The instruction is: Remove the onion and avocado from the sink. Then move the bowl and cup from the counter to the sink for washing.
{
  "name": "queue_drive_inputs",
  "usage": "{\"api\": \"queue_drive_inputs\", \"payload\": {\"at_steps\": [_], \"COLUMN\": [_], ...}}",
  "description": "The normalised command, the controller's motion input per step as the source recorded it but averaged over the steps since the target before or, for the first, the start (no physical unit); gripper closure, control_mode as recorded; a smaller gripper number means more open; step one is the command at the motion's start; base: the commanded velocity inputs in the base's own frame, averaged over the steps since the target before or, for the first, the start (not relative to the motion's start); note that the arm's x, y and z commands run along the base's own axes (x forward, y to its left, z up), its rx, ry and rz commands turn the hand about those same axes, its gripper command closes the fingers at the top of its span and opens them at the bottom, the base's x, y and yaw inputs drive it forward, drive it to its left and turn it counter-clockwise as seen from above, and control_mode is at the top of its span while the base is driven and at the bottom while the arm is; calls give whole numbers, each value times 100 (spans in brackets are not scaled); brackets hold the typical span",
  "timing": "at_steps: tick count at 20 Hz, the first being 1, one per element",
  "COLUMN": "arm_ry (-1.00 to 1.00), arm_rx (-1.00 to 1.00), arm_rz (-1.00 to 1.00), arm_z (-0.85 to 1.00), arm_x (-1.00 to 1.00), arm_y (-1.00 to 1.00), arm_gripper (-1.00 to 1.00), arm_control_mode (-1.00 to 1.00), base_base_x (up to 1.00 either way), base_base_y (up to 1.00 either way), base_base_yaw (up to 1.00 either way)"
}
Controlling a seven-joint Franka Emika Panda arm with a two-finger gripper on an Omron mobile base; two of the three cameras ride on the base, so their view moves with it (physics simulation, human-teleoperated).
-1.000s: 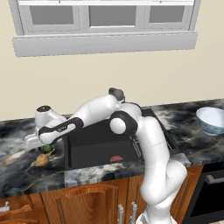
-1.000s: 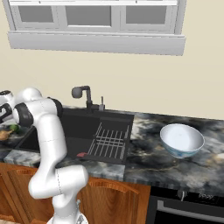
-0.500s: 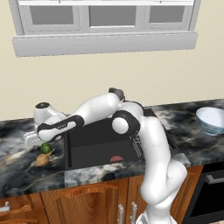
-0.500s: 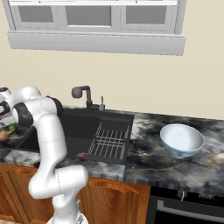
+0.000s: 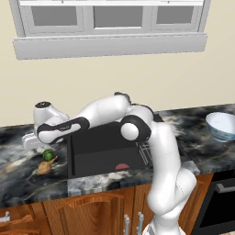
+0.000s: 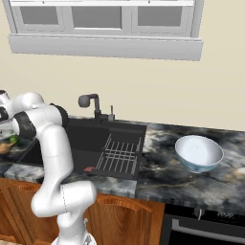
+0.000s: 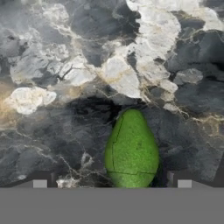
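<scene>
Avocado (image 7: 131,151) lies on the counter (image 5: 18,181) left of the sink (image 5: 105,156), just beside the onion (image 5: 43,167). The gripper (image 7: 112,183) hangs above it, jaws wide and empty. Both items removed; the next move calls for reaching the bowl (image 6: 198,153) at far right. The hand has risen slightly from a second ago.

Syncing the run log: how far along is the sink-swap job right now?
Done, by the look of it: the onion and avocado both lie on the counter left of the sink. In hand: nothing; the gripper is open above the avocado, just released or about to leave. Left: the bowl sits on the counter right of the sink; I can't spot the cup.
</scene>
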Motion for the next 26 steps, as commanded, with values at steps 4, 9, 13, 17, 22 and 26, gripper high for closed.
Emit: {"api": "queue_drive_inputs", "payload": {"at_steps": [4,9,13,17,22,26], "arm_ry": [0,1,0,0,0,-1], "arm_rx": [0,1,1,1,0,0], "arm_rz": [0,-1,-4,-8,-13,-12], "arm_z": [24,18,16,16,13,12], "arm_x": [-10,-15,-19,-19,-19,-14], "arm_y": [1,5,3,8,9,12], "arm_gripper": [-100,-100,-100,-100,-100,-100], "arm_control_mode": [-100,-100,-100,-100,-100,-100], "base_base_x": [0,0,0,0,0,0], "base_base_y": [0,0,0,0,0,0], "base_base_yaw": [0,0,0,0,0,0]}}
